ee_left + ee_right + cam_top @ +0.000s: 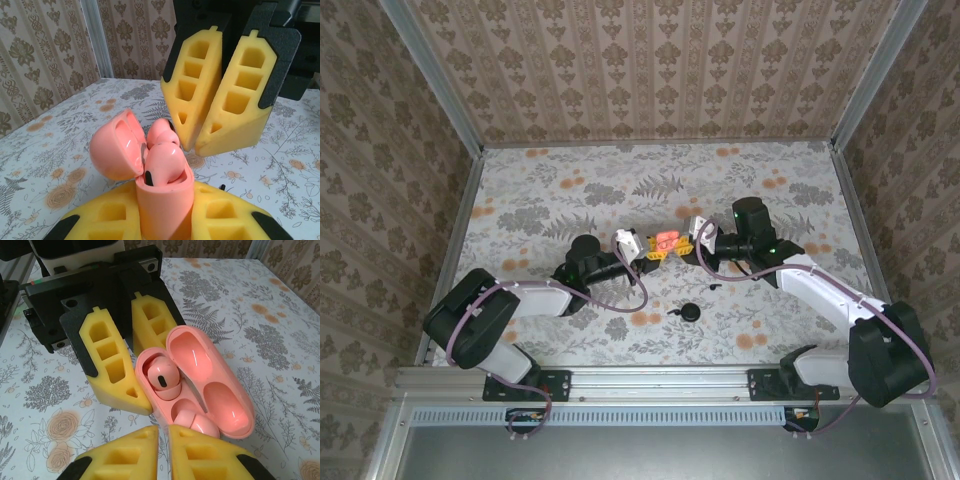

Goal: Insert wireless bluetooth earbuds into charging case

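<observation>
The salmon-pink charging case stands upright with its lid swung open. My left gripper is shut on the case body, its yellow fingers on either side. One pink earbud sits in the slot nearer the left gripper. The other pink earbud lies tilted at the second slot, right against my right gripper. The right gripper is shut, with nothing between its fingertips. From above, both grippers meet at the case in mid-table.
A small black round piece and a smaller black bit lie on the floral tabletop in front of the grippers. Patterned walls enclose the table on three sides.
</observation>
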Controlling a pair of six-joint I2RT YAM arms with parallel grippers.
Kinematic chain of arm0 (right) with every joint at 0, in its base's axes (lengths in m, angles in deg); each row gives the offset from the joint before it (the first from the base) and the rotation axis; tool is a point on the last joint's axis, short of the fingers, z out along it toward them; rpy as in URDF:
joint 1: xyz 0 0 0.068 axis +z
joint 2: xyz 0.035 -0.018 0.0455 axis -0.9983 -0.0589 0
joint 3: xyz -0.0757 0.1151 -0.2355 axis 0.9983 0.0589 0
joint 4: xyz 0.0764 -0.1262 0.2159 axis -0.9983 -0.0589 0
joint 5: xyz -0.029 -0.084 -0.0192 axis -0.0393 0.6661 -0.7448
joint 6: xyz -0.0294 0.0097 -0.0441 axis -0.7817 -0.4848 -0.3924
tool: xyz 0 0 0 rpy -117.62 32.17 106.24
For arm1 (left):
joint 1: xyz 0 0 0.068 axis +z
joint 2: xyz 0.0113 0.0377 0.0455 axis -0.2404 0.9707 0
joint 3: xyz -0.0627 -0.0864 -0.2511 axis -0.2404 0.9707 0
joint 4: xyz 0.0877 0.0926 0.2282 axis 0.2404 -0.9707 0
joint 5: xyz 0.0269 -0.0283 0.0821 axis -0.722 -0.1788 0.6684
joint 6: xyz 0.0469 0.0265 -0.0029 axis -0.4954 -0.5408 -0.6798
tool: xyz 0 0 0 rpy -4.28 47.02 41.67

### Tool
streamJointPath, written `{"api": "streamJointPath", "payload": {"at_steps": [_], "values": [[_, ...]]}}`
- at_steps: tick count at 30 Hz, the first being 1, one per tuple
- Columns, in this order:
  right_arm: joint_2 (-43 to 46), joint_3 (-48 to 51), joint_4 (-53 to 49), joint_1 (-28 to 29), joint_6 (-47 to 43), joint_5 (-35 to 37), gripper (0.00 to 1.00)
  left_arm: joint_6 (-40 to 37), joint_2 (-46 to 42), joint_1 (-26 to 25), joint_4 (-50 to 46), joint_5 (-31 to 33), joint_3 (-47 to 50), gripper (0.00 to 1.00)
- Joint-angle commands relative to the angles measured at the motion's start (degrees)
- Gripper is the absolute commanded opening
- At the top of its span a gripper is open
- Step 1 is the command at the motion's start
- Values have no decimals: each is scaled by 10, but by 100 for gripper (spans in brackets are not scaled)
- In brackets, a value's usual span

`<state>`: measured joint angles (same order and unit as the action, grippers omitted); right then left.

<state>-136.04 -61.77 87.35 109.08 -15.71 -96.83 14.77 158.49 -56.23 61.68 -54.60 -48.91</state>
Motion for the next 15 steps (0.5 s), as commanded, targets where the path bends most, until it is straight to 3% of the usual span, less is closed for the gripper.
{"api": "streamJointPath", "payload": {"at_steps": [1,15], "values": [[-6,-15,-20,5,-16,-20,16,-1,-15,2,2,-6,-15,14],[0,-21,-17,8,-13,-23,17,-2,-18,2,3,-12,-14,13]]}}
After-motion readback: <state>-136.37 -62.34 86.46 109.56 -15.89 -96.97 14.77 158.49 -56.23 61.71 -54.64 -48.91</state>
